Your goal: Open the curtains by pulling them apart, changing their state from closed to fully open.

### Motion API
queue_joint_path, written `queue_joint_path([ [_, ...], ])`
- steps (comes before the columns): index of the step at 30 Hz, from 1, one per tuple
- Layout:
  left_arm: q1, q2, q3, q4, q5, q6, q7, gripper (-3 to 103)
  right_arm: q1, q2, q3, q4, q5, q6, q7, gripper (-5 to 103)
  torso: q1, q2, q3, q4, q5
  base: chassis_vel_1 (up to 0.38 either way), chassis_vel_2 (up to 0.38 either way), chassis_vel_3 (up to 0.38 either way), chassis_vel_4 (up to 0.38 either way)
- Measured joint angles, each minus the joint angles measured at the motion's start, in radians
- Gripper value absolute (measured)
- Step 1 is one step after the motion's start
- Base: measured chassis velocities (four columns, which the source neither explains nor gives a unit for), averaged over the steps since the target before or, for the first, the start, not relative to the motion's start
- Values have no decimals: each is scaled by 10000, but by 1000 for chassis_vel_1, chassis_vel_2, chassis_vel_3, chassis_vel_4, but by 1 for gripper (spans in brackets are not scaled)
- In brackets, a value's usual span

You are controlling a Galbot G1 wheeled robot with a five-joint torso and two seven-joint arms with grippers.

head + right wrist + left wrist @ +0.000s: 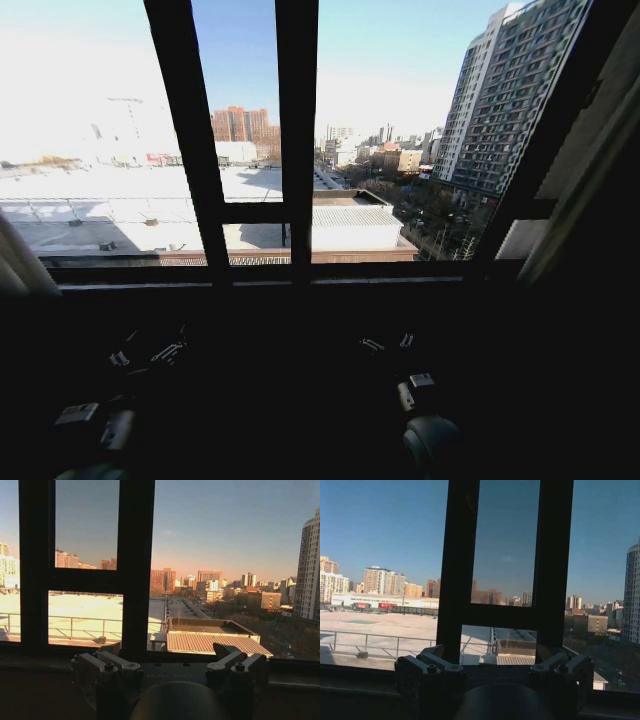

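- now, the curtains [22,268] sit bunched at the two far edges of the window: a pale gathered strip low at the left edge and another panel slanting down the right edge, in shadow.
- between them the glass is bare, with rooftops, a tall tower block and blue sky in plain sight, so i'd judge the pulling-apart as good as done and the task at its closing stage.
- the left end effector [495,672] hangs low before the sill, jaws spread wide with nothing between them; the head view places it low on the left, dark against the wall.
- the right end effector [170,670] matches it on the other side, also spread wide and empty, aimed at the glass.
- neither touches fabric; both are well apart from the panels.
- if anything remains, it is a check that each panel is pushed fully to its side; that would call for reaching outward, not forward.
- the dark window frame bars [297,140] stand straight ahead of both arms, and the sill [260,272] runs just below the glass; a forward move would meet those.
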Motion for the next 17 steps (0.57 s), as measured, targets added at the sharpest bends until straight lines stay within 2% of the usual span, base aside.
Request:
queue_joint_path([
  [4,19,49,-56,53,-20,-163,68,100,299,-97,175,105,427,-617,-176,100,-8,4,-4,0,6,0,0,0,0],
  [17,248,84,-219,-104,-325,-72,68,100,581,-302,418,243,459,-864,-132,100,-10,5,-4,1,4,0,0,0,0],
])
